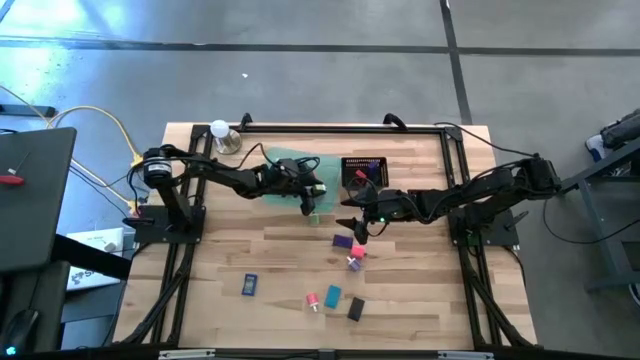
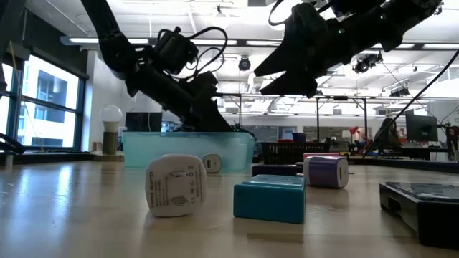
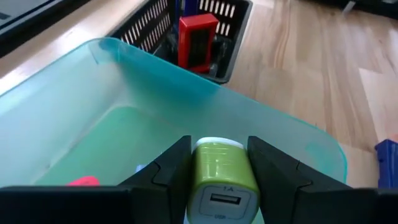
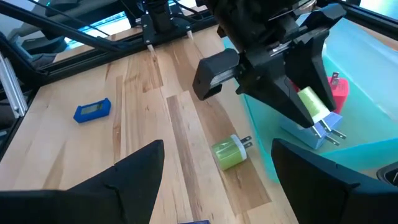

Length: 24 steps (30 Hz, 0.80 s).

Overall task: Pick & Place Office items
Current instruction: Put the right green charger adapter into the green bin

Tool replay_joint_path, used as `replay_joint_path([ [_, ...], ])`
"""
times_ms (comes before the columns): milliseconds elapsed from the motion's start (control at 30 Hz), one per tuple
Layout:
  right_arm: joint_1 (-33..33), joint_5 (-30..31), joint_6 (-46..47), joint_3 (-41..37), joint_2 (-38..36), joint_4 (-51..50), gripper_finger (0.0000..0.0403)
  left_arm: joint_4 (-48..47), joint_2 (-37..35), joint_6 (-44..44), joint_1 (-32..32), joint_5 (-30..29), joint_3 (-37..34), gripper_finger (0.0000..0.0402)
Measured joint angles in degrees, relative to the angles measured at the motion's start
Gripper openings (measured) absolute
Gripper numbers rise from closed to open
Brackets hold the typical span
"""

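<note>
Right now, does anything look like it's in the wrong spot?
One small green USB charger plug lies tipped on its side on the wooden table, just outside the translucent green tray. The left gripper holds a similar green plug above that tray.

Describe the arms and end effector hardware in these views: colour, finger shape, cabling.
Both arms are black, jointed links with black cables looped alongside. The left end effector has two flat, angular black fingers on a blocky wrist housing. The right end effector has matching broad, wedge-shaped black fingers. A small green light glows near the right wrist.
</note>
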Motion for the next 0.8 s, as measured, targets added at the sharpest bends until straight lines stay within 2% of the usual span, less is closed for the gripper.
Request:
replay_joint_path([
  [200,0.00,0.00,-0.10,0.00,0.00,-0.02,0.0285,0.44,-0.02,0.44,0.29,0.02,0.00,0.0155],
  [467,0.00,0.00,-0.13,0.00,0.00,-0.01,0.0285,0.50,0.00,-1.55,0.59,0.00,0.00,0.0158],
  [800,0.00,-0.01,-0.15,0.00,0.00,-0.01,0.0285,2.56,-0.02,1.33,0.81,0.00,0.01,0.0159],
])
